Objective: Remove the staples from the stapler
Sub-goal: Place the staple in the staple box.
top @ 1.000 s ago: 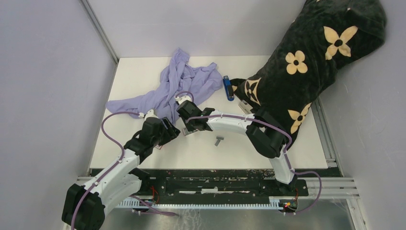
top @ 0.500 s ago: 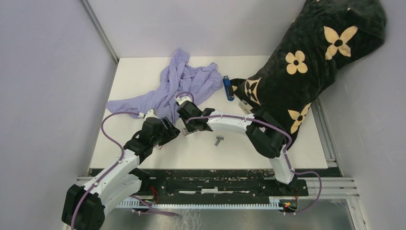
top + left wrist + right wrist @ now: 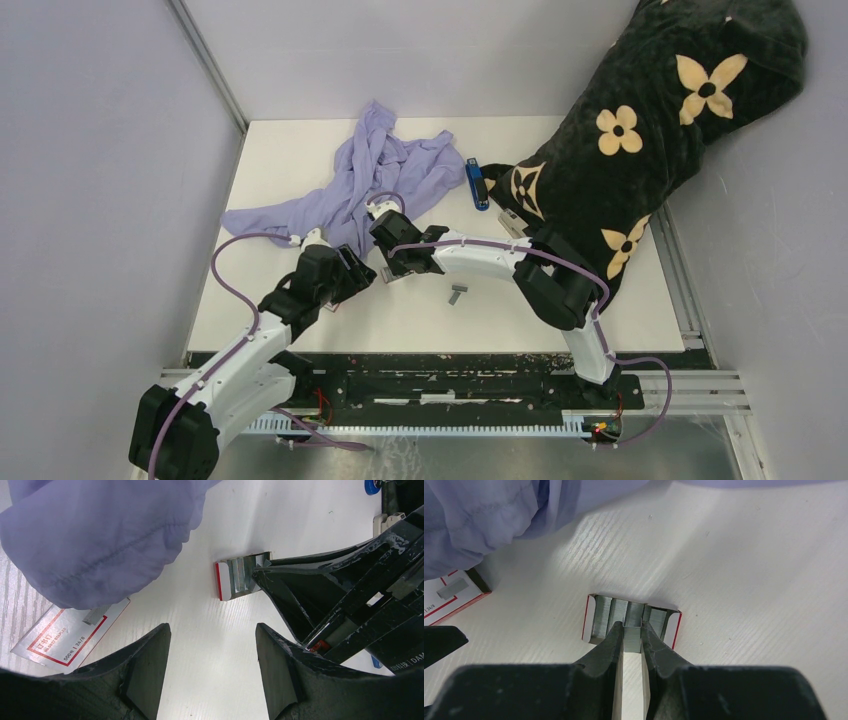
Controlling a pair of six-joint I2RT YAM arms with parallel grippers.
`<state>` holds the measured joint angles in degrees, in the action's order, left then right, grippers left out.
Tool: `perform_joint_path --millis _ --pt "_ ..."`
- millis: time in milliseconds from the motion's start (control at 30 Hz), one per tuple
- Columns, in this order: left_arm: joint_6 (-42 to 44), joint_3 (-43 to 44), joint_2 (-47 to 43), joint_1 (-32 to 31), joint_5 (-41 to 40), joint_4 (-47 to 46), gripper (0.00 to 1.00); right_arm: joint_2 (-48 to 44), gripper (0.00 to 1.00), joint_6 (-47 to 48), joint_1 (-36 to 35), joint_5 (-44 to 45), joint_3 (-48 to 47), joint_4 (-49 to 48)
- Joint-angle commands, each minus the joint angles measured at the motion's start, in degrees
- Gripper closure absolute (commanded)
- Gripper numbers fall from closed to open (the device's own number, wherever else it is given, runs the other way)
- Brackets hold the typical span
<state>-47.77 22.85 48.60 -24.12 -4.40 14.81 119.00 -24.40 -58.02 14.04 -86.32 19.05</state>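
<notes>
Right wrist view: my right gripper (image 3: 632, 626) pinches the ribbed silver-grey staple strip (image 3: 632, 638), unchanged; my left gripper (image 3: 212, 632) gapes.

Ribbed grey metal staples (image 3: 631, 611), faintly wood-grained matt white table (image 3: 749, 570), soft lilac cloth (image 3: 484, 515), printed cardboard box (image 3: 65, 635)

counter (image 3: 300, 160): white, matte, faint wood grain; fills the middle of the top view
left wall (image 3: 100, 200): plain pale grey-lilac panel, right at the counter's edge
back wall (image 3: 420, 50): same panel, bare
right wall (image 3: 780, 250): same panel, partly hidden by a black cover (image 3: 640, 90) with cream flowers
post (image 3: 207, 65): aluminium profile in the left-back corner
side rail (image 3: 680, 290): aluminium profile along the counter's right edge
front rail (image 3: 700, 385): aluminium profile across the near edge, black plate (image 3: 450, 385) on it
near strip (image 3: 480, 455): grey glossy sheet below the front rail
light: even, soft shadows; bright sheen (image 3: 589, 535) on the counter in right wrist view
</notes>
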Motion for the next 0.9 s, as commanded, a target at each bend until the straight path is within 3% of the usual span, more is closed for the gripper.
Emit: perform_joint_path --millis 0,867 --pt "-1.6 0.4 -0.4 0.2 -0.4 -1.8 0.30 0.2 0.89 -0.4 -0.1 1.0 0.2 -1.0" --pt "-2.2 -0.1 -1.4 0.1 -0.4 -1.8 0.30 -0.6 0.89 -0.4 -0.1 1.7 1.3 -0.8"
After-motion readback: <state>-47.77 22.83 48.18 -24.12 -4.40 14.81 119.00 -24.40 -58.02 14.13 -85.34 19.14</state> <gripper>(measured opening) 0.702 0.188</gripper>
